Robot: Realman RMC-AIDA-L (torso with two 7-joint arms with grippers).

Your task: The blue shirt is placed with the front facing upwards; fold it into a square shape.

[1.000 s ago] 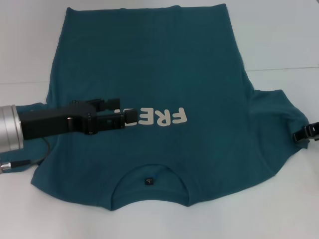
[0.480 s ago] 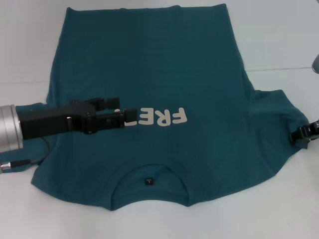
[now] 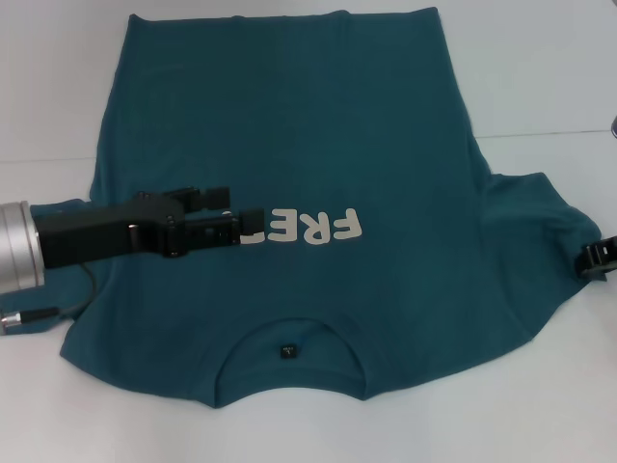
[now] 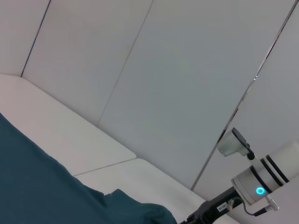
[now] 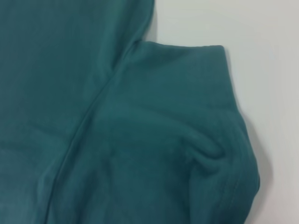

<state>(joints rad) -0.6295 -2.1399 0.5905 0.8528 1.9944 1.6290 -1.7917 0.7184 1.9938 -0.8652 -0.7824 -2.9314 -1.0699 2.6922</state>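
Observation:
The blue shirt (image 3: 308, 125) lies spread flat on the white table, collar and dark neck label (image 3: 286, 351) nearest me. Its white lettering (image 3: 318, 227) faces up. My left gripper (image 3: 243, 210) reaches in from the left over the chest and covers the end of the lettering; its fingers stand apart with nothing between them. At the right edge of the head view, only the tip of my right gripper (image 3: 600, 258) shows, beside the right sleeve (image 3: 540, 222). The right wrist view is filled by that rumpled sleeve (image 5: 177, 140). A strip of the shirt (image 4: 37, 186) shows in the left wrist view.
The white table (image 3: 540, 77) extends around the shirt, with a seam line running across it behind the sleeves. In the left wrist view, white wall panels fill most of the picture and my right arm's wrist (image 4: 254, 184), lit by a blue ring, shows far off.
My right gripper has come down slightly and closed further, still at the right sleeve. The left arm has barely moved. The shirt lies as before.

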